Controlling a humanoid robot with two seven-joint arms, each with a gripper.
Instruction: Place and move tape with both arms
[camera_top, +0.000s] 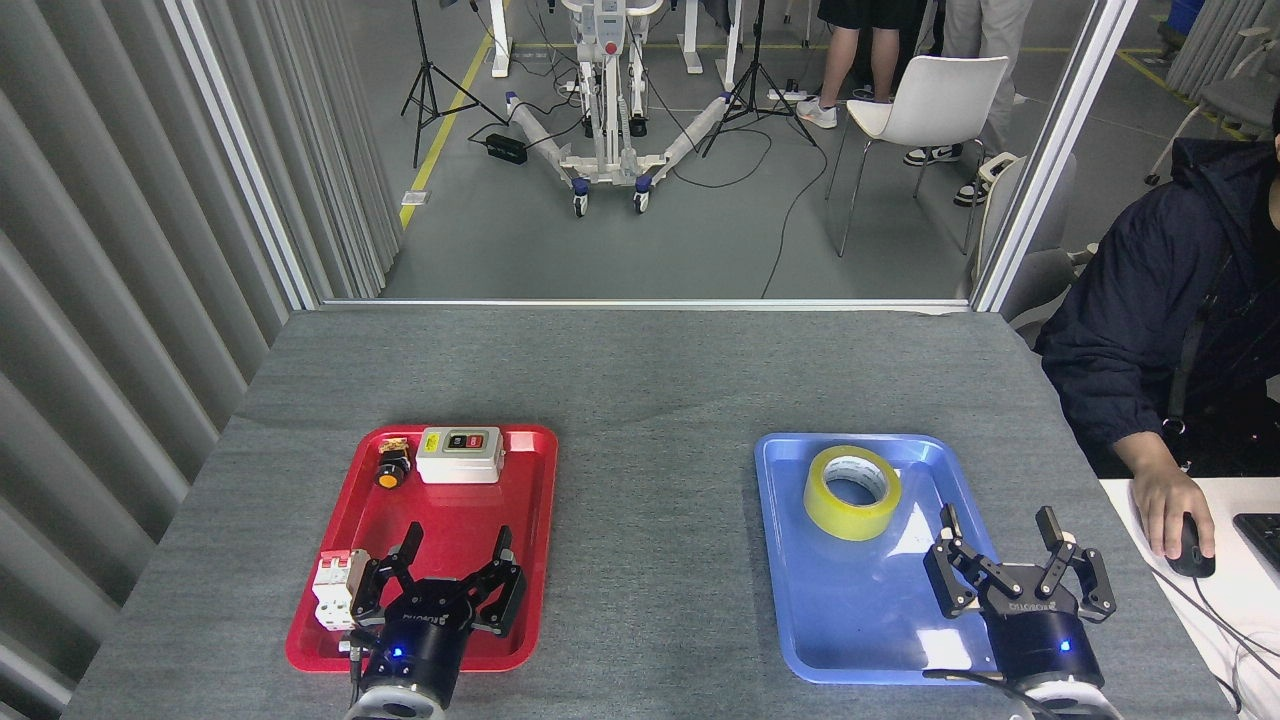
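- Pincers first, nearest the view: the left black two-fingered pincer (445, 590) hovers over the near end of the shallow red plastic tray (530, 560), fingers spread and grasping nothing.
- The right black two-fingered pincer (1015, 565) sits at the near right corner of the shallow blue plastic tray (800, 600), fingers likewise spread and empty, well apart from the tape.
- Beside the left pincer, a small white breaker block with red switches (330, 590) stands at the red tray's left edge, just beside the fingers; a careless lift or swing of that arm could knock it.
- Farther back on the blue tray lies the wide roll of translucent yellow packing tape with a white core (851, 492), flat on its side, hole upward, near the tray's far rim and untouched.
- Risk, as I judge it: the roll is smooth and round, so a grasp off-centre could push it sliding across the slick tray or pinch only the rim and let it tip out.
- A low approach could also catch the raised tray rim and drag the whole tray over the grey felt-covered table (650, 380).
- At the red tray's far end sit a white switch box with two buttons (459, 455) and a small yellow-capped push button (391, 469), crowding any drop spot there.
- At the far right, a person's hand (1170, 510) rests on a mouse, close to the right arm's sweep.
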